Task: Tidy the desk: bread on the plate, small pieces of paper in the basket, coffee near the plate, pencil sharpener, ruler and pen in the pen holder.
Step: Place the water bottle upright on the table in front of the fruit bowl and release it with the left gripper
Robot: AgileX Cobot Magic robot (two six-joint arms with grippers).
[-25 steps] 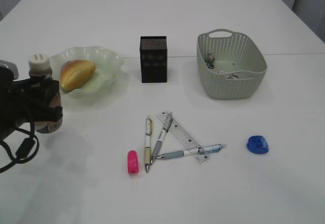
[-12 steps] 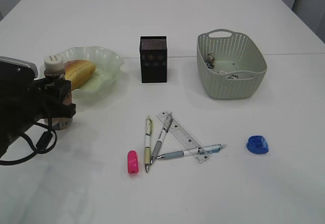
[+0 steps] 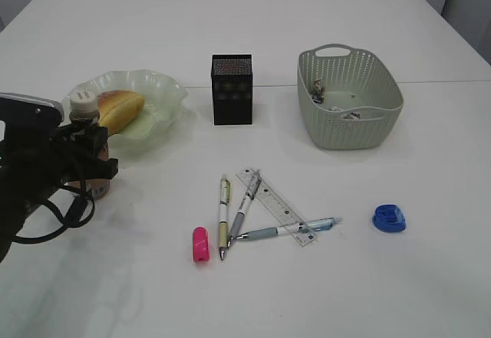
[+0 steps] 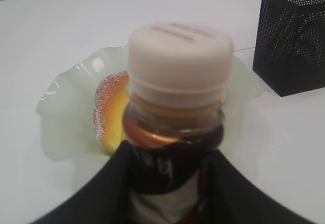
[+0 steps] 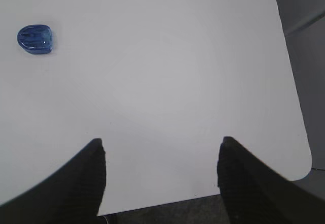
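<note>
Coffee [image 3: 86,142] is held upright in the left gripper [image 3: 83,154], whose jaws are pressed against the bottle's sides below the white cap; the bottle is seen just beside the near edge of the plate [image 3: 165,93], at the left of the table [image 3: 253,16]. Whether its base touches the tabletop cannot be told. In the left wrist view the cap fills the foreground, with the bread [image 4: 112,113] lying on the plate behind it. Nearest the camera in the exterior view, a pink object [image 3: 200,244] is found beside three pens [image 3: 224,214], two of which are crossed over the ruler [image 3: 276,206]. A blue pencil sharpener [image 3: 389,218] lies well apart to the right. The right gripper [image 5: 160,176] is held with its jaws spread wide over bare table near the edge, nothing between them. Farther back, the pen holder [image 3: 232,89] stands upright between the plate and the basket [image 3: 349,100], in which small scraps are seen.
</note>
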